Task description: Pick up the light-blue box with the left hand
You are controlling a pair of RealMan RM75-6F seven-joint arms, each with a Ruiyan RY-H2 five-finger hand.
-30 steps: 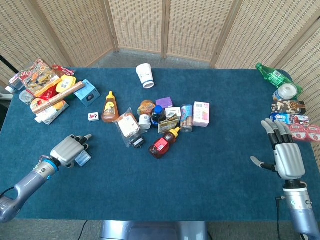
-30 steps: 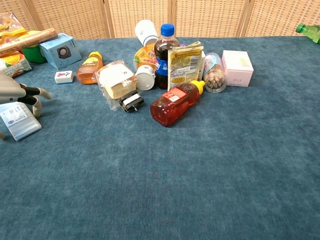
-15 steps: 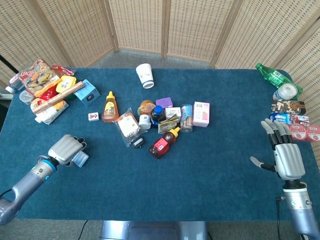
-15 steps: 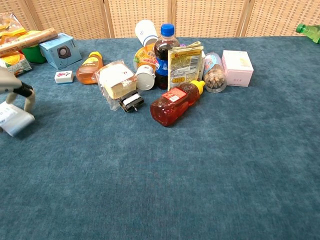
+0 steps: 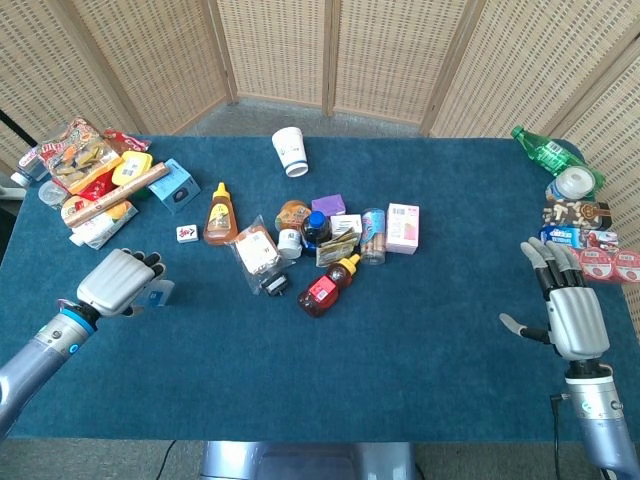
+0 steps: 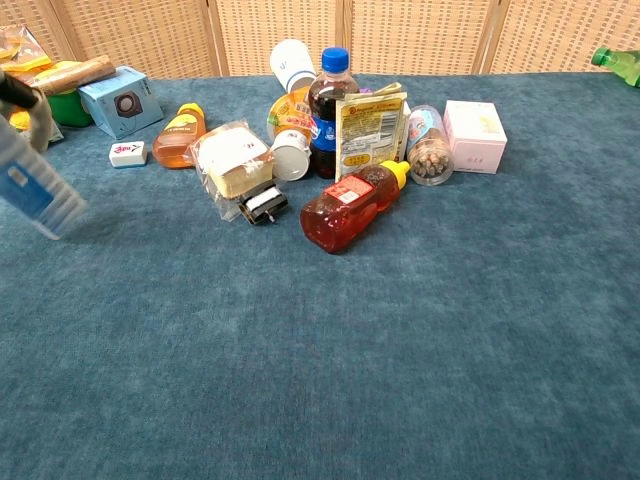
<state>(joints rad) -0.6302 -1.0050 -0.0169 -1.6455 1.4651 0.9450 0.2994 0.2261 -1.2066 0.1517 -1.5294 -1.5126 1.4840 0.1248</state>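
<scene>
My left hand (image 5: 118,282) grips the light-blue box (image 5: 158,293) at the table's left front, fingers curled over it. Only the box's right end shows past the fingers in the head view. In the chest view the light-blue box (image 6: 35,190) hangs tilted and blurred above the blue cloth, with fingertips (image 6: 28,108) at its top by the left edge. My right hand (image 5: 575,318) lies open, fingers spread, at the right front of the table and holds nothing; the chest view does not show it.
A darker blue box (image 5: 175,185) and snack packs (image 5: 85,170) lie at the back left. A cluster with a honey bottle (image 5: 220,212), red bottle (image 5: 326,286), cola bottle (image 6: 327,110) and pink box (image 5: 402,227) fills the middle. Bottles and packets (image 5: 575,210) crowd the right edge.
The left hand closed over the light-blue box, raised it off the cloth and carried it up and toward the back left. The right hand stayed where it was.
</scene>
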